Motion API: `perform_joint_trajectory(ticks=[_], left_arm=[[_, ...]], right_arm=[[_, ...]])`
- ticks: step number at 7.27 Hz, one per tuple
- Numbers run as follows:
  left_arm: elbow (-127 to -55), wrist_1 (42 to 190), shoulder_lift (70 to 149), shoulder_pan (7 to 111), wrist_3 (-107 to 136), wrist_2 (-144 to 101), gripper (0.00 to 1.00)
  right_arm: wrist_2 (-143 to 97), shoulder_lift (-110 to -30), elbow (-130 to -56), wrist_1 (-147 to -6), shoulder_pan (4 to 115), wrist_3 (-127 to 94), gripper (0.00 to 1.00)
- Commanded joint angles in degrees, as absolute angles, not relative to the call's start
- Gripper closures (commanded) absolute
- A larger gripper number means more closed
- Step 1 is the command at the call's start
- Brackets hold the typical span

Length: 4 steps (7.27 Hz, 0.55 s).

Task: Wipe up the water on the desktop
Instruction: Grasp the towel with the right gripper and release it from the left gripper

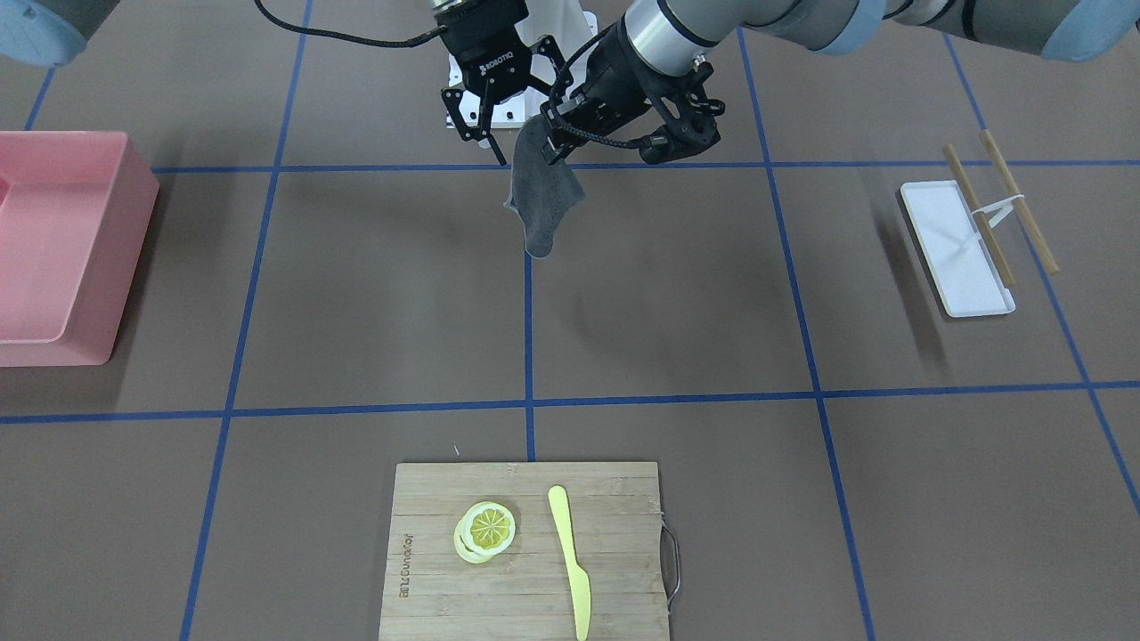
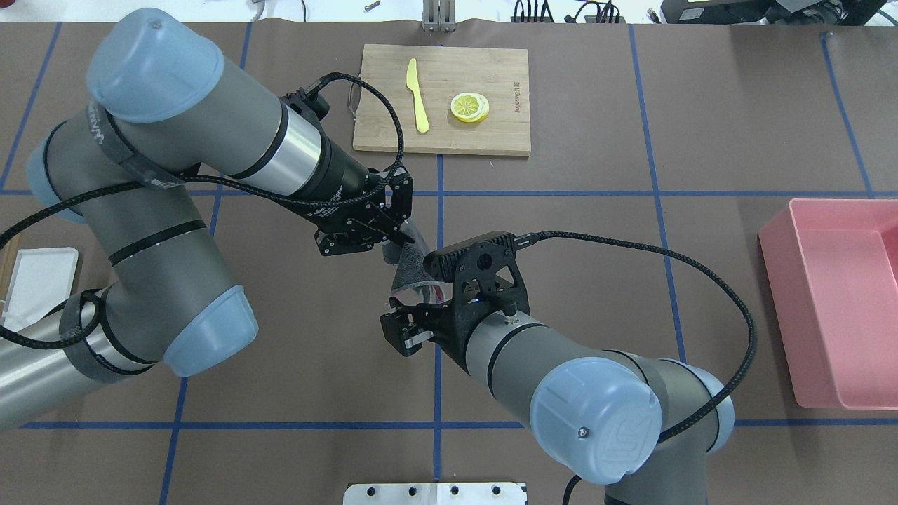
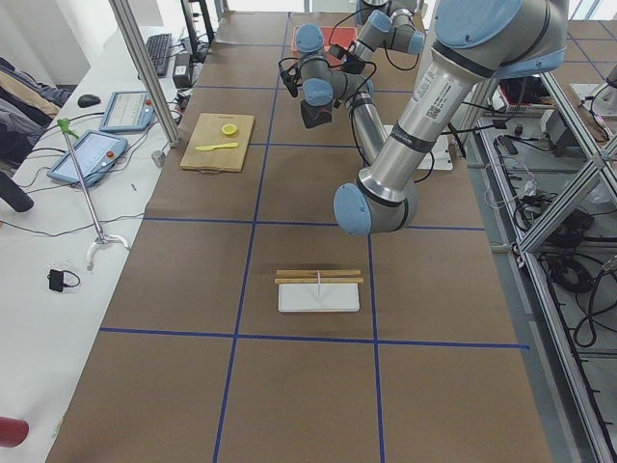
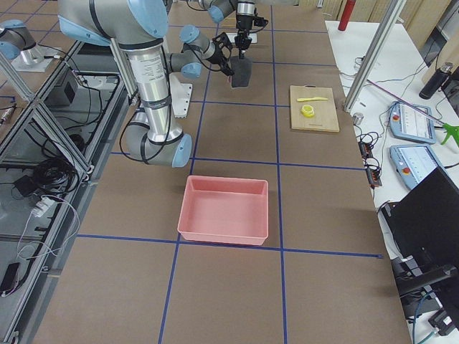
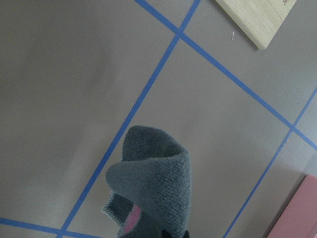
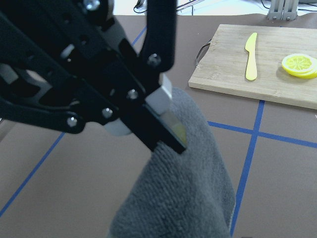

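Observation:
A grey cloth (image 1: 543,209) hangs in the air over the brown desktop (image 1: 374,294), near the centre tape line. My left gripper (image 1: 554,142) is shut on the cloth's top edge; the right wrist view shows its fingers (image 6: 166,131) pinching the cloth (image 6: 183,198). The cloth also shows in the overhead view (image 2: 410,270) and the left wrist view (image 5: 153,183). My right gripper (image 1: 490,133) stands open right beside the cloth and points down; overhead it (image 2: 405,324) sits at the cloth's near side. I see no water on the desktop.
A pink bin (image 1: 62,249) stands at my right end of the table. A bamboo cutting board (image 1: 427,579) with lemon slices (image 1: 485,530) and a yellow knife (image 1: 570,561) lies at the far edge. A white-based rack (image 1: 957,258) with two wooden bars lies at my left.

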<state>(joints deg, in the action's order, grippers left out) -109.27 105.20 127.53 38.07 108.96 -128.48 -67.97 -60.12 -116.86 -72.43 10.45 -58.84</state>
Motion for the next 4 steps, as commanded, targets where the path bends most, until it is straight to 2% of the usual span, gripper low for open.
perform_joint_trajectory(ticks=[1, 3, 4], left_arm=[[-110.39, 105.21, 127.53, 37.27, 110.3, -128.41, 1.0], [-110.48, 105.21, 127.44, 36.83, 110.3, -128.41, 1.0], [-110.48, 105.21, 127.44, 36.83, 110.3, -128.41, 1.0]], right_arm=[[-67.24, -60.21, -116.54, -72.42, 10.2, -58.8, 0.21], [-65.49, -60.03, -116.37, -72.33, 9.76, -59.06, 0.46], [-65.22, -60.29, -116.37, -69.9, 8.89, -59.5, 0.78]])
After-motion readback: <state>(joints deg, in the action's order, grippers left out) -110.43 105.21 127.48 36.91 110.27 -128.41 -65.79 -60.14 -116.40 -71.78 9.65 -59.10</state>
